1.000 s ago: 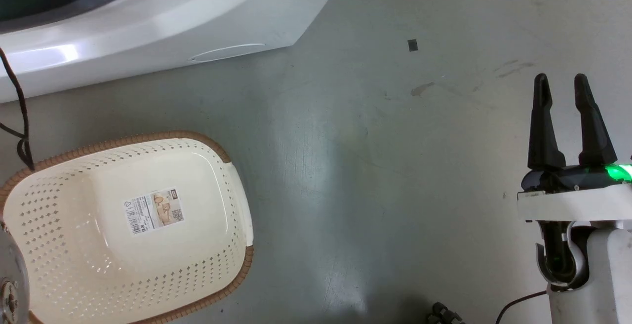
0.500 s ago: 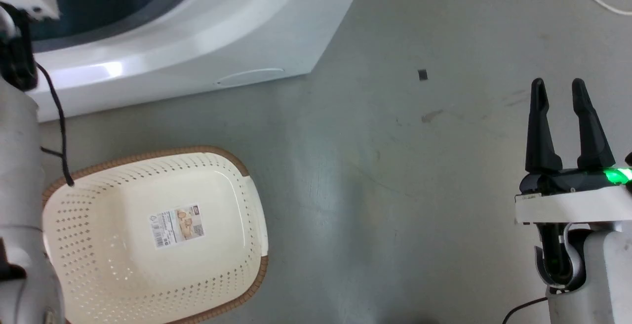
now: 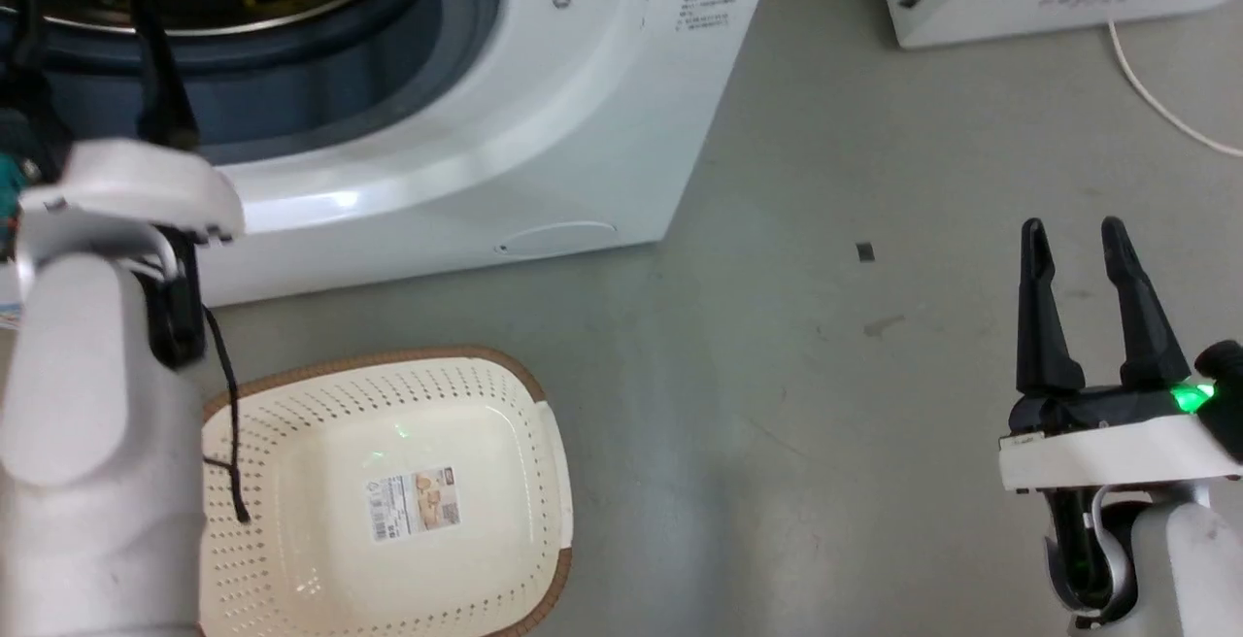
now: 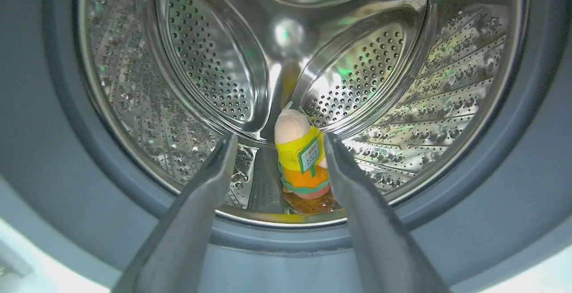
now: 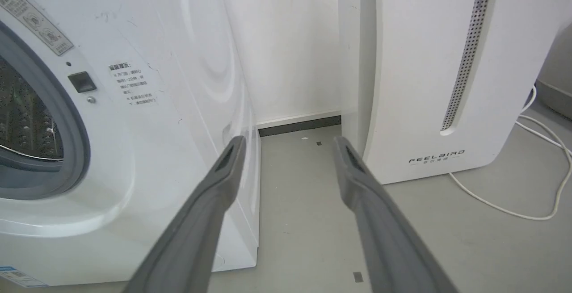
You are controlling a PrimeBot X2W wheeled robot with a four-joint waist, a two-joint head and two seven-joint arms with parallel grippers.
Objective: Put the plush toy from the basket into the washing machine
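Inside the washing machine's (image 3: 583, 113) steel drum (image 4: 214, 78), the plush toy (image 4: 300, 159) sits upright on the drum bottom beyond the front lip. Left gripper (image 4: 279, 139) faces the porthole, fingers spread, toy lying beyond them. Right gripper (image 3: 1071, 225) over the floor (image 3: 777, 423), fingers spread. Basket (image 3: 524, 394) on floor in front of the machine.

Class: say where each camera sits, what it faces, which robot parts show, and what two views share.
Head: on the head, down at basket and washing machine; right pincer, left forearm.
Left wrist: on that wrist, into the drum at plush toy; left pincer.
Right wrist: on that wrist, facing the FEELBIRD appliance; right pincer.
Head, right wrist share: washing machine front.
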